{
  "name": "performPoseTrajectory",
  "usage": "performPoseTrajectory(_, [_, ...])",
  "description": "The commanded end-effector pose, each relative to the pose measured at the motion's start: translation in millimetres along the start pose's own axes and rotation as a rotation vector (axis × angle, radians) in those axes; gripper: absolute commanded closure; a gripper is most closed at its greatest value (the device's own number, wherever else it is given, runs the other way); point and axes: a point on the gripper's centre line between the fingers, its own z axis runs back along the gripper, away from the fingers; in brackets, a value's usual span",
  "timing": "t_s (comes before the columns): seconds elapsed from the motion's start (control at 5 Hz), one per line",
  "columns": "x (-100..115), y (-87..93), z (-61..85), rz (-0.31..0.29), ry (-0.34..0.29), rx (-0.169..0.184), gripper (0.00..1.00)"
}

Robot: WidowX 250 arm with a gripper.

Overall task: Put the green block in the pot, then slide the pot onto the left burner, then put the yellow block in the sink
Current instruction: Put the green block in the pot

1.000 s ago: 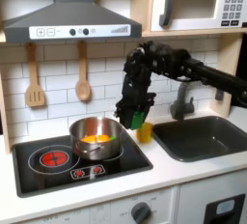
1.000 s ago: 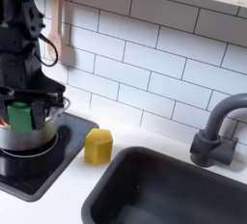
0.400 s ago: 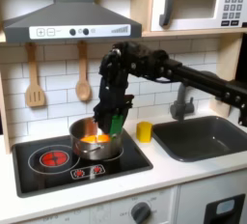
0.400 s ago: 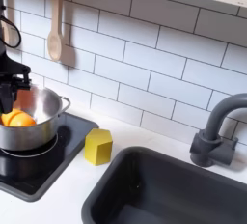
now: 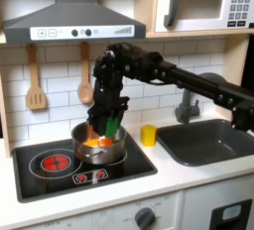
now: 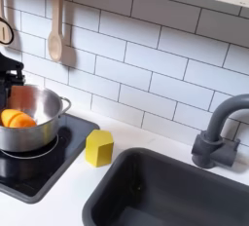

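**Operator:** Green block (image 5: pixel 109 121) status? Report position and gripper state.

**Technician:** In the first exterior view the gripper (image 5: pixel 107 125) hangs directly over the pot (image 5: pixel 99 145). A green patch shows between the fingers, so the block appears to be held above the pot's opening. How wide the jaws stand cannot be told at this size. The pot sits on the cooktop's burner at 3 o'clock from the left burner (image 5: pixel 56 161). It already holds an orange object (image 6: pixel 16 119).

**Operator:** Handling properties?

**Technician:** Judged rigid, light and plain-faced; grip on two opposite flat faces. A short drop into the steel pot should not harm it, though it may bounce.

**Operator:** Remaining items?

**Technician:** The yellow block (image 6: pixel 98 147) stands on the counter, at 3 o'clock from the pot and 9 o'clock from the sink (image 6: pixel 185 197).
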Motion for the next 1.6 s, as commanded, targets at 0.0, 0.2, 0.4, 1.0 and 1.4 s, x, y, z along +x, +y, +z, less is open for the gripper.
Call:
performPoseTrajectory(0.0, [21.2, -10.3, 0.1, -0.016, -0.014, -0.005, 1.00])
performPoseTrajectory(0.2, [28.0, -17.1, -3.8, -0.027, -0.006, -0.013, 1.00])
performPoseTrajectory(0.4, [32.2, -20.9, -10.5, -0.037, 0.009, -0.014, 1.00])
performPoseTrajectory(1.0, [31.4, -16.1, -30.3, -0.043, 0.040, -0.007, 1.00])
performPoseTrajectory(1.4, [27.5, -10.6, -45.3, -0.041, 0.068, -0.006, 1.00])
